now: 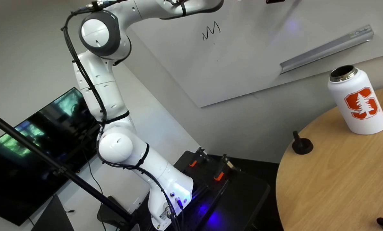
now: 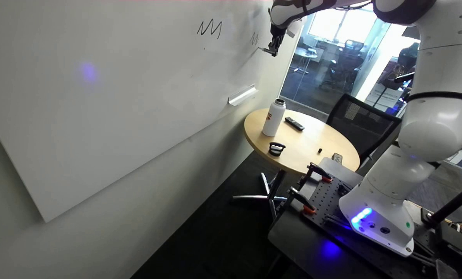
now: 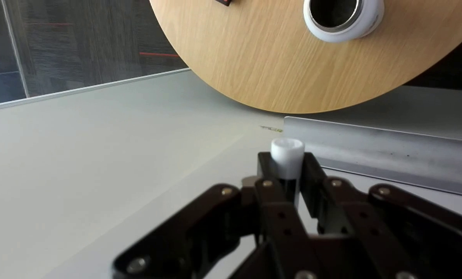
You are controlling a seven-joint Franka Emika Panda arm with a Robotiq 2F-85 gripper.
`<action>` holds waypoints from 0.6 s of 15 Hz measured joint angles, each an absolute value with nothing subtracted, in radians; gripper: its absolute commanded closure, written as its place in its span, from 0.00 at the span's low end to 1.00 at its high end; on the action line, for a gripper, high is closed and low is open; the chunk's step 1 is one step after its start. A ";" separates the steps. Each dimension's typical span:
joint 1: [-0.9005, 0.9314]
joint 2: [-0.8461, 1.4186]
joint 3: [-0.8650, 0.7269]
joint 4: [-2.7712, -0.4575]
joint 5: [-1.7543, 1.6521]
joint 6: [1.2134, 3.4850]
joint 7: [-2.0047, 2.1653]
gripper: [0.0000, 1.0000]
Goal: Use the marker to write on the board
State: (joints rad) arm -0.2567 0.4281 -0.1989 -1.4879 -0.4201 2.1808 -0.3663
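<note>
The board (image 2: 118, 116) is a large white panel on the wall, also in an exterior view (image 1: 242, 61). It bears a black zigzag scribble (image 2: 210, 29), and a fainter zigzag (image 2: 255, 38) lies nearer the gripper. My gripper (image 3: 287, 164) is shut on the marker (image 3: 287, 153), whose white end sticks up between the fingertips in the wrist view. In an exterior view the gripper (image 2: 274, 45) is close to the board, with the marker (image 2: 262, 49) pointing at it just below the fainter zigzag. I cannot tell whether the tip touches. In the other exterior view the gripper is almost wholly out of the picture at the top.
A grey tray strip (image 1: 327, 49) is fixed low on the board. Below stands a round wooden table (image 2: 312, 143) with a white bottle (image 2: 274, 117), a black lid (image 2: 276, 149), a remote (image 2: 294, 123) and a small black cap (image 2: 320, 150). A chair (image 2: 364, 120) stands behind.
</note>
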 measured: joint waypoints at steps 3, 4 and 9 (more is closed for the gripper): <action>-0.258 0.426 -0.205 -1.470 -0.420 2.179 -0.366 0.91; -0.259 0.424 -0.207 -1.462 -0.420 2.179 -0.366 0.91; -0.260 0.389 -0.199 -1.451 -0.416 2.163 -0.371 0.91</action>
